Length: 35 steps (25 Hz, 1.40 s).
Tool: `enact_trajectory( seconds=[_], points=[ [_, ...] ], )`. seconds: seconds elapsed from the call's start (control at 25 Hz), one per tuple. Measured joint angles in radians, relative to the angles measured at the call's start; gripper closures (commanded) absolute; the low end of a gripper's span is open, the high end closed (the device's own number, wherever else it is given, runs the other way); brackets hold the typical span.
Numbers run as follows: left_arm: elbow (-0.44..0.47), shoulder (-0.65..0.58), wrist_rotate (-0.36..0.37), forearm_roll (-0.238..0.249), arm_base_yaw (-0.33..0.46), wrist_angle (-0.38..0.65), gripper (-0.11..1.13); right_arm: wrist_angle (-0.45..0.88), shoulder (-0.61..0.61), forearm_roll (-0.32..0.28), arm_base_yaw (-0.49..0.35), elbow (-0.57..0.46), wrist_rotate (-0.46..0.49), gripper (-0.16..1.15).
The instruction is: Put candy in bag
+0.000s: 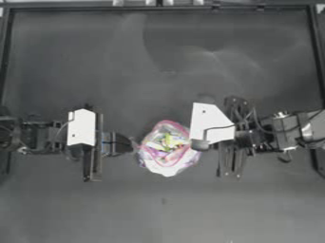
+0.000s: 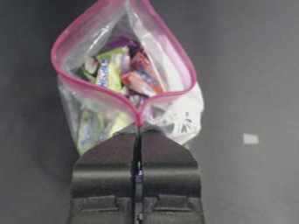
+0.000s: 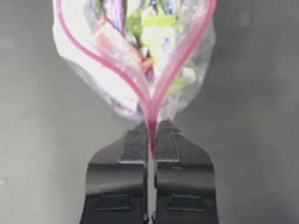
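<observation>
From above, a clear plastic zip bag with a pink-red seal strip (image 1: 167,148) sits near the middle of the dark tabletop (image 1: 158,61), a little toward its near edge, its mouth spread open upward. The left gripper (image 1: 131,144) reaches in from the left edge and meets the bag's left side; the right gripper (image 1: 198,144) comes from the right edge and meets its right side.

In the left wrist view, the left gripper (image 2: 139,127) has its jaws pressed together on the seal strip, pinching one end of the bag (image 2: 125,83). Yellow, green, pink and red-orange wrapped sweets show inside; whether the small candy is among them cannot be told.

In the right wrist view, the right gripper (image 3: 152,124) is likewise clamped on the seal strip's other end, the bag (image 3: 137,57) opening beyond it.
</observation>
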Motion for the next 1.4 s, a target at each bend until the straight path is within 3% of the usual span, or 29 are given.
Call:
enact_trajectory(
  seconds=[0.64, 0.88, 1.4],
  points=[
    [-0.034, 0.087, 0.005, 0.005, -0.002, -0.002, 0.93, -0.064, 0.037, -0.002, -0.006, 0.037, 0.021, 0.93],
    [-0.041, 0.106, 0.058, 0.005, -0.002, -0.003, 0.93, -0.106, 0.057, -0.002, -0.014, 0.051, 0.025, 0.93],
    [-0.049, 0.158, 0.071, 0.003, -0.003, -0.023, 0.93, -0.158, 0.078, -0.002, -0.029, 0.075, 0.04, 0.93]
  ],
)
